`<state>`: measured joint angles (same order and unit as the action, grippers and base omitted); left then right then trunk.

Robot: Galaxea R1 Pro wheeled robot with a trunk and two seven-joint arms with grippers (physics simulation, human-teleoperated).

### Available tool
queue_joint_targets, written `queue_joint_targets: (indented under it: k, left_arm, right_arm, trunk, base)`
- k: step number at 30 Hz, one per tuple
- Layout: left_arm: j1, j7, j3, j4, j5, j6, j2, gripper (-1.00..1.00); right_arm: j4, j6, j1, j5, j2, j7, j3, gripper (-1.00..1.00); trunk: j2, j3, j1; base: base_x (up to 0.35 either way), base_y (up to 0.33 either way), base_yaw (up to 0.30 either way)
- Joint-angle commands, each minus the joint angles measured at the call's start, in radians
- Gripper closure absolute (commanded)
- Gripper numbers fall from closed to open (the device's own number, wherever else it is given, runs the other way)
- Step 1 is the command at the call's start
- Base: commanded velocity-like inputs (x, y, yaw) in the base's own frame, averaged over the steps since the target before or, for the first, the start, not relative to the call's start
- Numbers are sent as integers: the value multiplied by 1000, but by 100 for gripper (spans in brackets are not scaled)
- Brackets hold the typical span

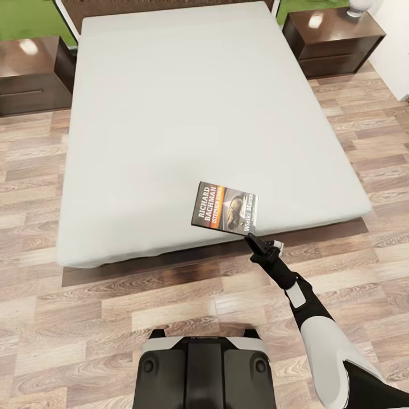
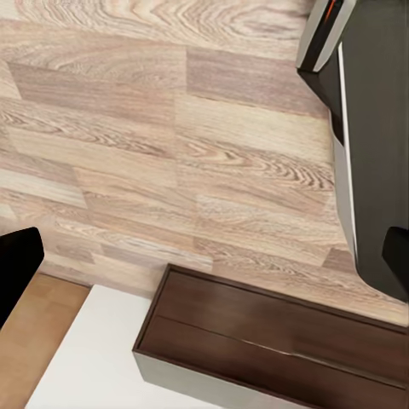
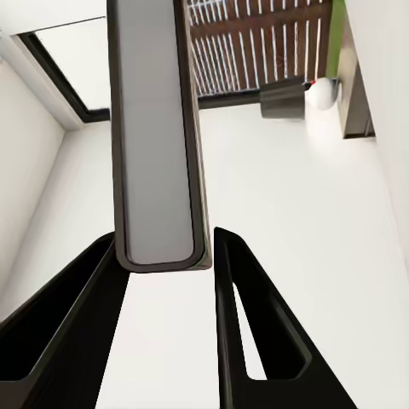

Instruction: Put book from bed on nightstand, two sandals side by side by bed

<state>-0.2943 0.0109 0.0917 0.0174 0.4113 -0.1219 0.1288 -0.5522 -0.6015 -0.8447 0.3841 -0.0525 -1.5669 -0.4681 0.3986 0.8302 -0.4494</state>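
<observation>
Left nightstand (image 1: 31,74): it sits at the bed's head on your left side, drawers shut, top glossy with nothing on it that you can make out.
Left tool (image 2: 17,268): in its wrist view you see two dark fingertips at opposite edges, well apart, nothing between them, hanging over the plank floor (image 2: 128,145) beside a low dark wood piece.
Bed (image 1: 187,113): bare off-white mattress.
Book (image 1: 226,207): at the mattress's foot edge, toward your right side, cover up, its long axis running across you, its near corner at your right tool.
Right tool (image 1: 254,240): its fingers flank the book's edge, seen end-on in the wrist view (image 3: 158,136); one finger (image 3: 256,324) sits just beside that edge, and they are clamped on it.
Key relation: the right arm is at the book, and the right nightstand looks the closer target, up and away along the bed's right side.
Right nightstand (image 1: 335,42): drawers shut; a pale rounded object (image 1: 359,7) stands at its far corner, so you should aim for the bare glossy front part.
Sandals: not placed yet, as far as you can judge.
</observation>
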Motion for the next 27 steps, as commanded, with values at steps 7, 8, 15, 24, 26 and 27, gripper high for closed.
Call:
queue_joint_targets:
  k: [7,8,15,24,26,27]
  left_arm:
    - [0,1,9,-1,7,-3,0,-100]
    - [0,1,9,-1,7,-3,0,-100]
    - [0,1,9,-1,7,-3,0,-100]
    - [0,1,9,-1,7,-2,0,-100]
    - [0,1,9,-1,7,-3,0,-100]
    - [0,1,9,-1,7,-3,0,-100]
  right_arm:
    - [0,-11,0,-5,-1,-4,-5,100]
    - [0,-11,0,-5,-1,-4,-4,100]
    - [-1,-11,0,-4,0,-4,-6,100]
    - [-1,-11,0,-1,3,-4,-9,100]
    - [-1,-11,0,-1,2,-4,-9,100]
    - [-1,-11,0,-1,2,-4,-9,100]
  trunk:
    - [1,-10,-1]
    - [1,-12,-1]
    - [1,-23,-1]
    - [1,-37,-1]
    - [1,-41,-1]
    - [1,-42,-1]
  base:
    - [0,0,0]
    - [0,0,0]
    - [0,0,0]
    - [0,0,0]
    - [0,0,0]
    - [0,0,0]
